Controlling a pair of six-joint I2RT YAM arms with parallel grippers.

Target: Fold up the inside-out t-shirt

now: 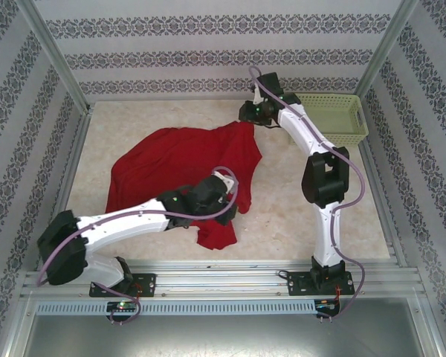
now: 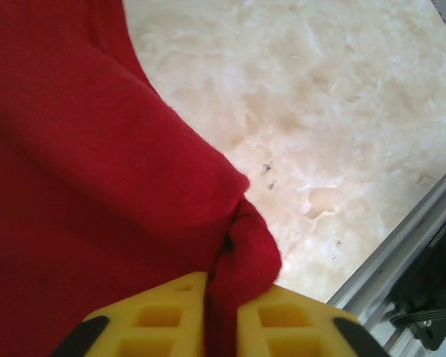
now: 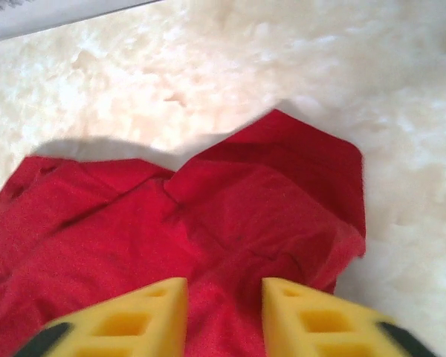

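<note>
Left hand (image 2: pixel 224 296), cut off at the frame edge, pinches the t-shirt (image 2: pixel 82 186); right hand (image 3: pixel 224 291) hangs parted above it.

The t-shirt (image 1: pixel 178 160) is bright red, the table (image 1: pixel 282 216) mottled cream (basket (image 1: pixel 336 119) pale green, walls (image 1: pixel 208 59) grey-floral striped).

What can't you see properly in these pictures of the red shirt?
- Top view: the left arm covers the near part of the t-shirt.
- Top view: the right arm hides the basket's left end; its inside is too small to read.
- Left wrist view: the bottom edge cuts off the left fingers.
- Right wrist view: the t-shirt runs past the left and bottom edges.
</note>
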